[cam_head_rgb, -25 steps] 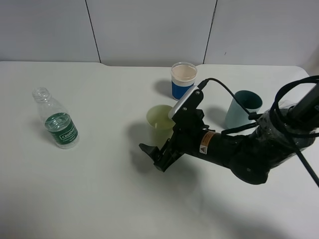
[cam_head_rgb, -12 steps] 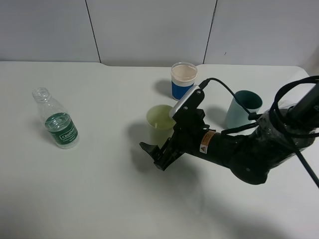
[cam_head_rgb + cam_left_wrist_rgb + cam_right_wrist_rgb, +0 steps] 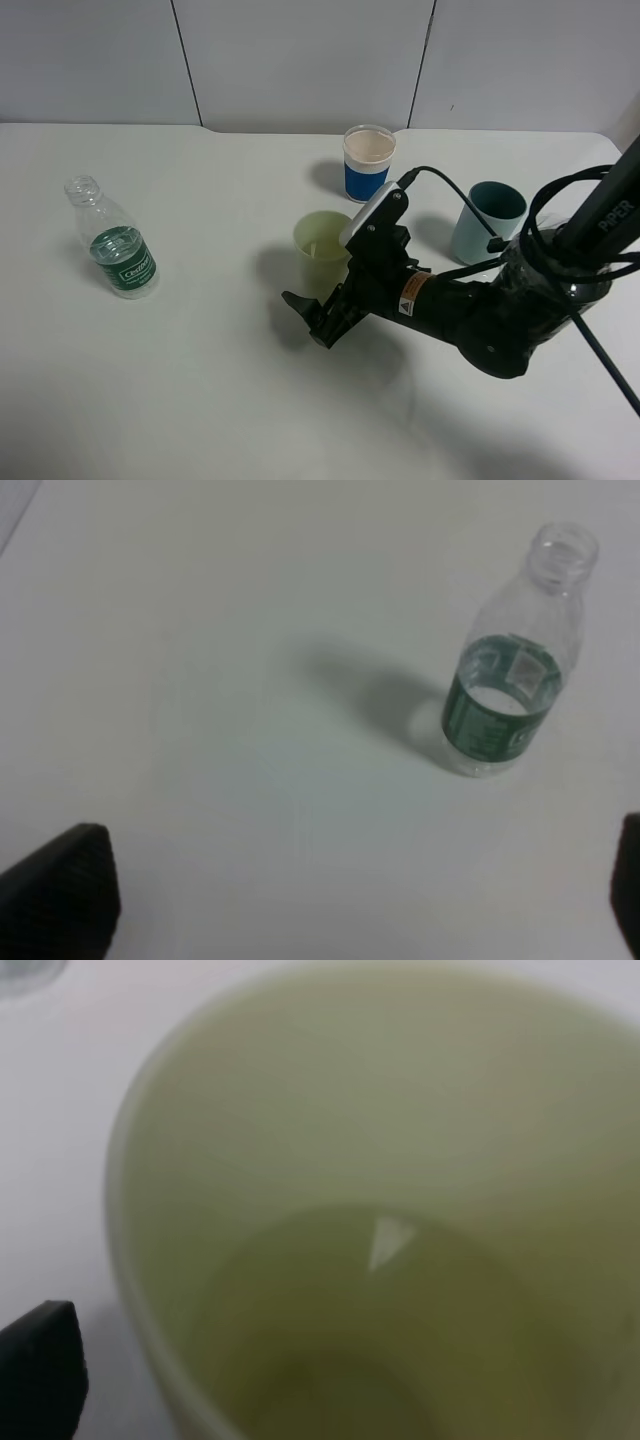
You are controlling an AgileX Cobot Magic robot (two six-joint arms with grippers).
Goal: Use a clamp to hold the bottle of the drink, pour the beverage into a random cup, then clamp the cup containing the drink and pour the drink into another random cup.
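The clear bottle (image 3: 112, 240), green-labelled and capless, stands upright at the table's left, with a little liquid at label height. In the left wrist view, the bottle (image 3: 510, 690) is ahead of my open left gripper (image 3: 345, 900), well apart from it. My right gripper (image 3: 306, 318) hangs open just in front of a pale yellow-green cup (image 3: 320, 245), holding nothing. That cup (image 3: 380, 1210) fills the right wrist view, with a shallow pool of liquid in its bottom and one dark finger (image 3: 40, 1360) beside it. The blue-banded white cup (image 3: 368, 162) stands behind it.
A teal tumbler (image 3: 488, 220) stands to the right of the yellow-green cup, close behind the right arm (image 3: 470, 310) and its looping cables. The white table (image 3: 200, 380) ends at a wall behind the cups.
The right arm has shifted very slightly near the yellow-green cup, and its cables have moved. Both grippers stay open. The bottle and cups have not moved.
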